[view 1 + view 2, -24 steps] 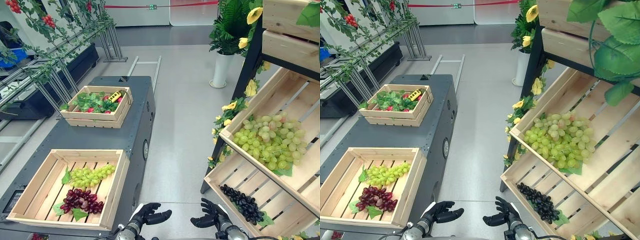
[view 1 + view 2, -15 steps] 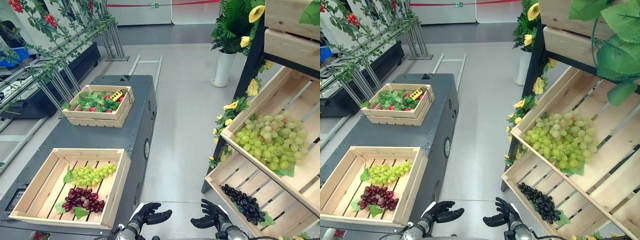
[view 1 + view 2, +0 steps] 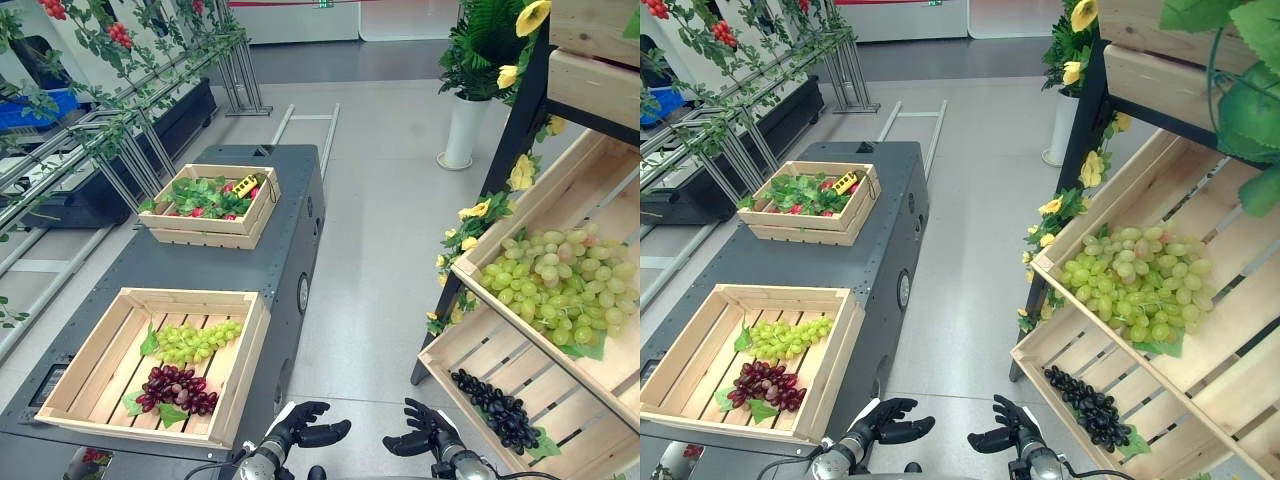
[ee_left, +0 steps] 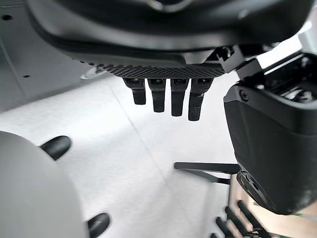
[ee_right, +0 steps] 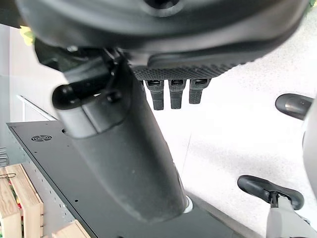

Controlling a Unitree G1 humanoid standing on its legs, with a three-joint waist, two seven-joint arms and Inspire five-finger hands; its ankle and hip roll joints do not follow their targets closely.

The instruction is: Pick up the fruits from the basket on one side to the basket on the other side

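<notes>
Left eye view: pre-grasp, nothing picked yet

We hold left hand (image 3: 305, 432) and right hand (image 3: 420, 440) low, fingers relaxed, empty. Grapes (image 3: 178, 387) sit in near crate (image 3: 96, 348). Next: reach left, pinch a bunch.

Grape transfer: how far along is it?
Possibly partly done: the near crate on the left cart holds a green bunch and a red bunch, though whether the robot put them there can't be told. Nothing in hand: left robot hand and right robot hand hang open and hold nothing. Left: green grapes and black grapes sit in the right shelf crates.
</notes>
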